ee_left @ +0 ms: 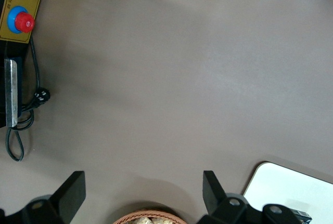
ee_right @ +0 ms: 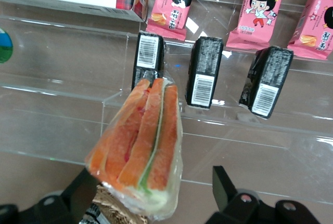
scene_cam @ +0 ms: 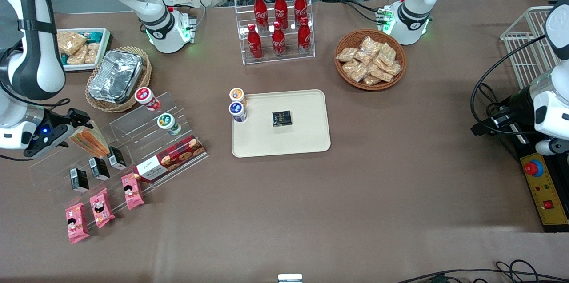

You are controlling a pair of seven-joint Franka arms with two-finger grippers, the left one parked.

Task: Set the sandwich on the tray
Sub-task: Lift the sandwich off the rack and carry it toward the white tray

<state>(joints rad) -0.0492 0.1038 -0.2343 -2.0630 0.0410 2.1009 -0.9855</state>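
Front view: the hand (scene_cam: pixel 75 129) is at the clear stepped shelf (scene_cam: pixel 120 149) toward the working arm's end of the bench (scene_cam: pixel 355 194), with the sandwich (scene_cam: pixel 90 141) at its tips.

The red bottles (scene_cam: pixel 279 21) in the clear rack carry the white Coca-Cola script. The black boxes (ee_right: pixel 204 78) on the shelf show only white barcode labels, and the pink packets (ee_right: pixel 260 8) show a cartoon girl; their writing is too small to read. In the right wrist view the sandwich (ee_right: pixel 140 151) lies between the two fingers (ee_right: pixel 223 190), which stand wide apart; I cannot tell if they press it. The tray (scene_cam: pixel 306 141) is in the middle of the bench, well apart from the sandwich, with a small black packet (scene_cam: pixel 282 118) on it.
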